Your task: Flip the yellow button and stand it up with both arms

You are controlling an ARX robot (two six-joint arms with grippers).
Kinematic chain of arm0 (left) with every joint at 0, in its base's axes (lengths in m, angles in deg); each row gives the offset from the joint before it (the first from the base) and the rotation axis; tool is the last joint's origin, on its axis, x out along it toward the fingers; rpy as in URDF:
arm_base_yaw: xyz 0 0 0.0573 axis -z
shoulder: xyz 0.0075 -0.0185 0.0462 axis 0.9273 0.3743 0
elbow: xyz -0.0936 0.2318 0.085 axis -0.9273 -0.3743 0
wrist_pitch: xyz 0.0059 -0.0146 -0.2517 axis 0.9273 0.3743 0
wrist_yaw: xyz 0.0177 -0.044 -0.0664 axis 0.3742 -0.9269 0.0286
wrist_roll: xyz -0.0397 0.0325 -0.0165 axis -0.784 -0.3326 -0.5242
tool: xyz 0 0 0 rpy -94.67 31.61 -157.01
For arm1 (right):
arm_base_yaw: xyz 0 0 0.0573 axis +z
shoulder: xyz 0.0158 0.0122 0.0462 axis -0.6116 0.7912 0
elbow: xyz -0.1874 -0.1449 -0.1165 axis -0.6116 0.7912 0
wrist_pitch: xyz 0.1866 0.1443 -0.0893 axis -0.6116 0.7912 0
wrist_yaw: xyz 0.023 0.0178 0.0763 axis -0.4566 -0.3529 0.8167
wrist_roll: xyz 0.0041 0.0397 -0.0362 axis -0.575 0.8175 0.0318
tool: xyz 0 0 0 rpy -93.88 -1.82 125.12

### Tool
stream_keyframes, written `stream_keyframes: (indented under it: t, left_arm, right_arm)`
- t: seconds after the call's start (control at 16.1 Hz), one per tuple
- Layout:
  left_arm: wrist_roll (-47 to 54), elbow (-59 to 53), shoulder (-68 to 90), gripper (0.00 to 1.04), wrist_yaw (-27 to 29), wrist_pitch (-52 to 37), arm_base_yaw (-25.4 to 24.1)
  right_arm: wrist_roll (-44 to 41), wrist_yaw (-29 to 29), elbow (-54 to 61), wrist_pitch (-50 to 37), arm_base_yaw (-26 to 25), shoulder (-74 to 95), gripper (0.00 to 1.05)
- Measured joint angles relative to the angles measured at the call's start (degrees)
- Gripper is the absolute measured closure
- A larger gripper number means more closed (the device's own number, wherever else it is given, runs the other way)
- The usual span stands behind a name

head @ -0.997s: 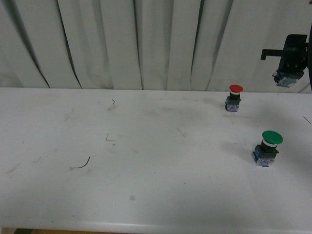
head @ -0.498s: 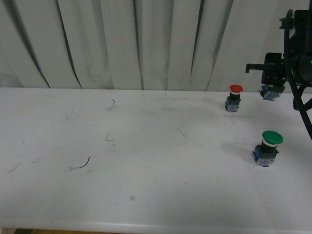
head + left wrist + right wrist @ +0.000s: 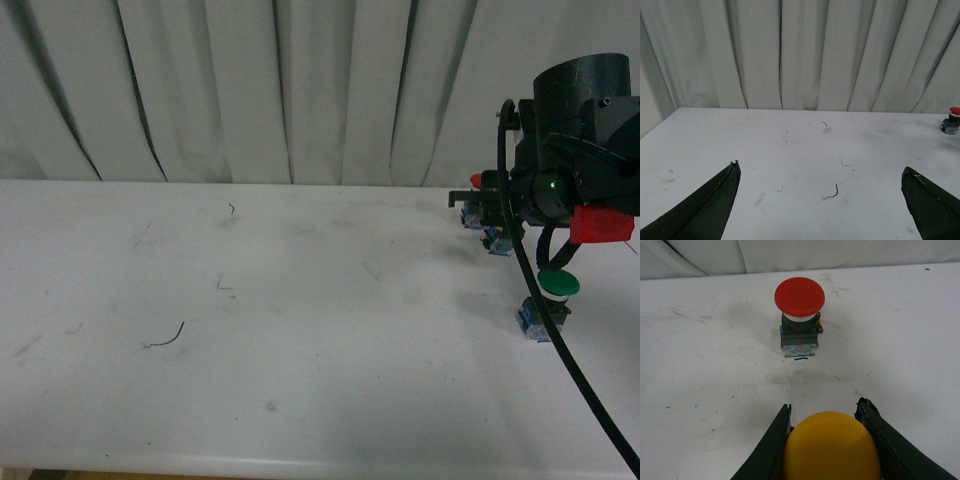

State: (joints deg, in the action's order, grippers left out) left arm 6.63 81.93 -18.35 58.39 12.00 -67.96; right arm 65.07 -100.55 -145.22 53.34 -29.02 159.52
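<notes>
White table [image 3: 300,400] bears red button [image 3: 799,317] and green button [image 3: 548,300].

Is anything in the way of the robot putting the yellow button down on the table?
The red button stands just ahead of the yellow button, which the right gripper holds. In the right wrist view, the table between the two buttons shows bare.
</notes>
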Motion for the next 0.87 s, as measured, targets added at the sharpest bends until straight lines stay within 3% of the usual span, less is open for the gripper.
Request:
stream_keyframes:
  t: [0.31, 0.87]
  left_arm:
    - [0.0, 0.0, 0.0, 0.07, 0.0, 0.0, 0.0]
    - [0.0, 0.0, 0.0, 0.07, 0.0, 0.0, 0.0]
  right_arm:
    - [-3.02, -3.54, -3.82, 1.38, 0.39, 4.33, 0.69]
    - [-4.15, -4.2, -4.24, 2.73, 1.05, 5.38, 0.69]
